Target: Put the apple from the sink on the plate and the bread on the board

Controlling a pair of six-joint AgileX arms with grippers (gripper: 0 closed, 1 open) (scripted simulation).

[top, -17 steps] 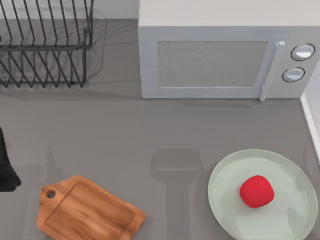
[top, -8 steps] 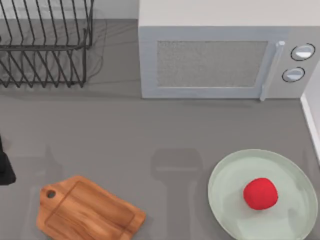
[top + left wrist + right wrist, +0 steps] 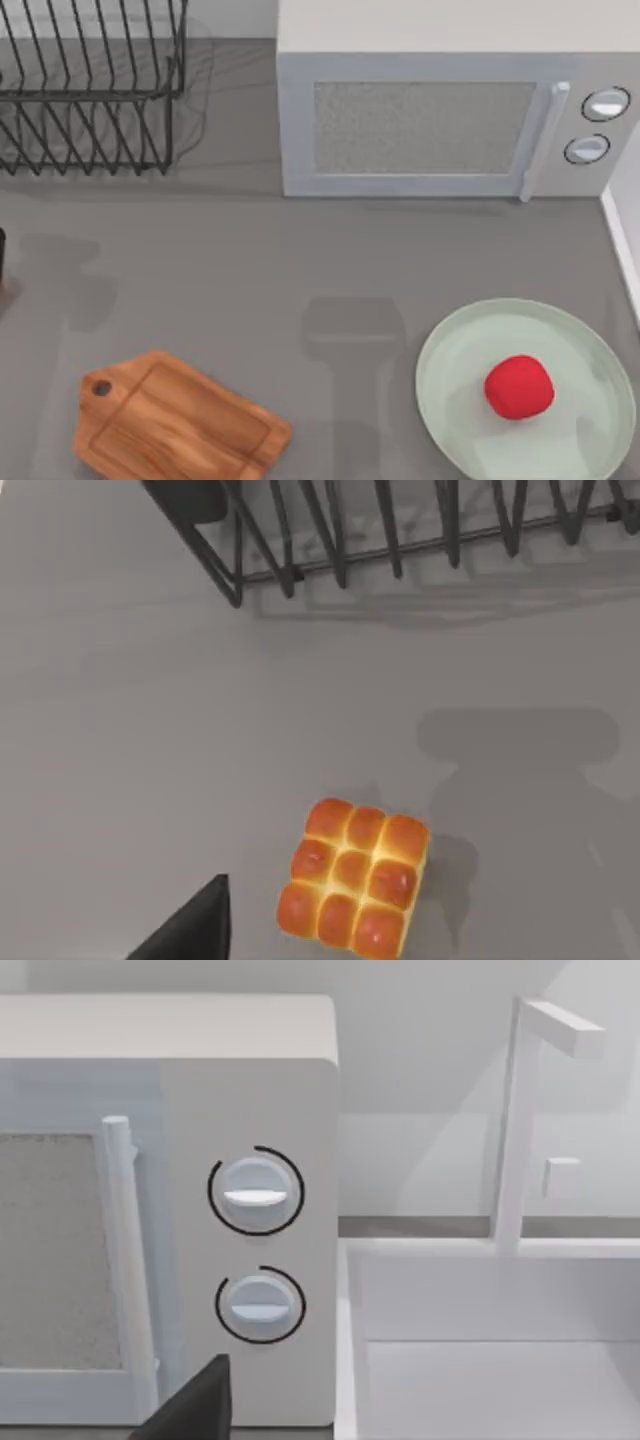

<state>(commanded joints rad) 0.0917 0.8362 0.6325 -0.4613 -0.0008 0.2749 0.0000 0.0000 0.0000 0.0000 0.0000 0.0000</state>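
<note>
- Apple (image 3: 518, 386) already sits on the plate (image 3: 450, 345), table's lower right; that half looks done.
- Bread (image 3: 353, 875) lies flat on the bare counter below the left wrist camera, apart from the dish rack (image 3: 400, 540); board (image 3: 180, 420) is at the table's lower left with nothing on it.
- Bread likely light, soft, squashy: glazed bumpy top probably slick, so take it by two opposite pale sides, low, with gentle squeeze.
- Left gripper: one dark fingertip (image 3: 195, 925) shows just beside the bread, not touching; open or closed, cannot tell.
- Right arm faces the microwave (image 3: 165, 1210) and sink (image 3: 500, 1360); its grip state, cannot tell.
- Obstacles: rack wires near the bread, otherwise a free path to the board; microwave well apart.
</note>
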